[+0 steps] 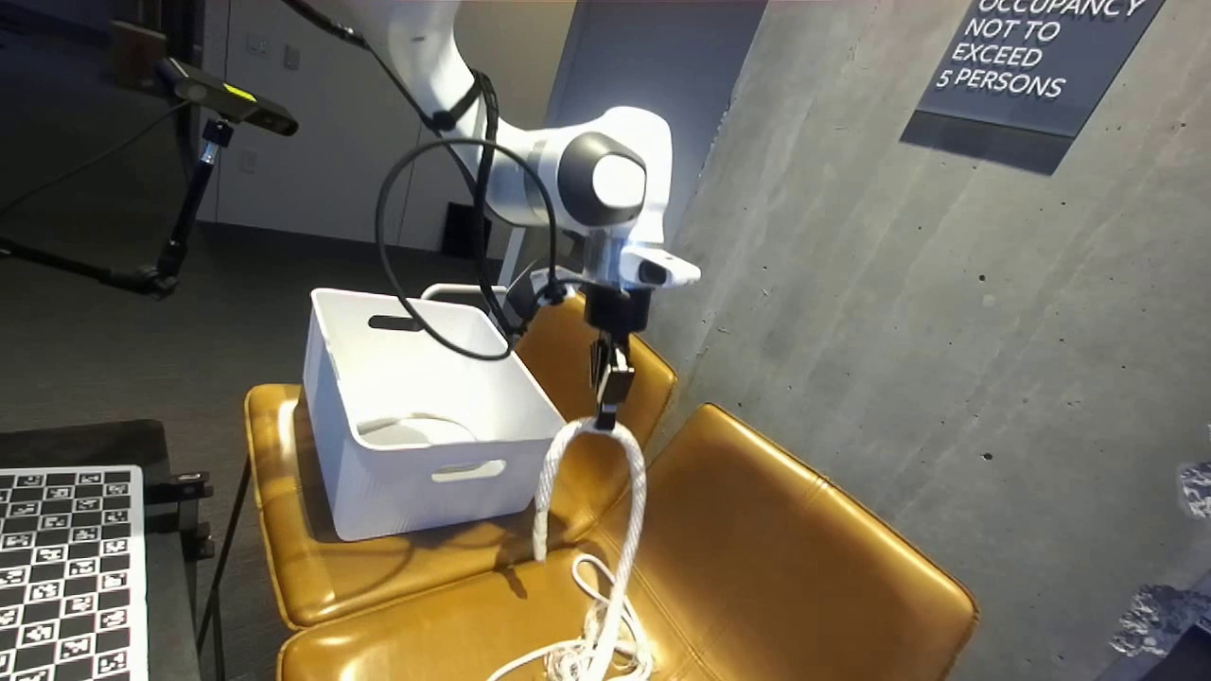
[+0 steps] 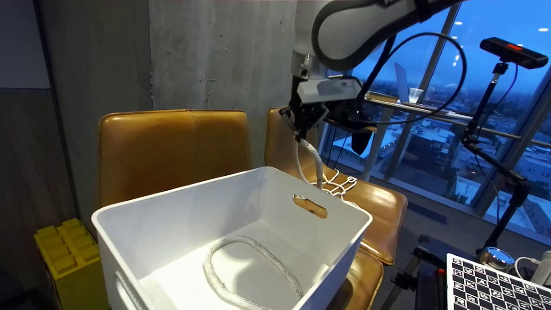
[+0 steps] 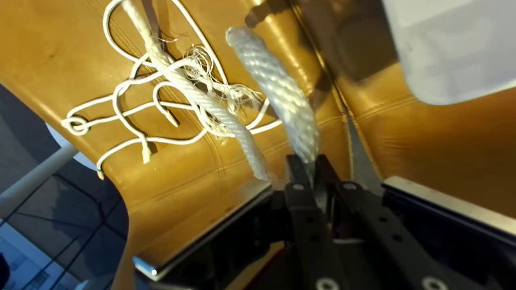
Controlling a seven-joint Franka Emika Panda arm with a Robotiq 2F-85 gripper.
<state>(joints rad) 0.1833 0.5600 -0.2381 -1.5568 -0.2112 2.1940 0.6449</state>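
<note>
My pincer (image 3: 308,167) pinches a thick white rope (image 3: 278,84) and holds its bend in the air above the surface (image 1: 397,638), a tan leather chair seat. The rope is braided and drapes over my grip as an upside-down U with uneven legs. The shorter leg hangs free, its blunt tip near the side edge where the surface meets the next seat (image 1: 378,567). The longer leg runs down into a tangle of thin white cord (image 3: 139,80) lying towards the surface's rear edge, at the foot of the backrest (image 1: 823,549). Frayed threads (image 3: 201,60) bunch up in the tangle, and a small knotted loop (image 3: 76,125) of cord sits right at an outer edge of the surface.

Just past the shared side edge, a white bin (image 1: 435,501) with handle slots stands on the next seat; its wall rises close beside my rope's free leg. Inside, another white rope (image 2: 208,265) lies curved on the bottom. A grey concrete wall (image 1: 946,331) stands behind the backrests. A black cable (image 1: 458,142) loops out from my arm, and a checkered board (image 1: 71,577) lies well apart from the surface.
</note>
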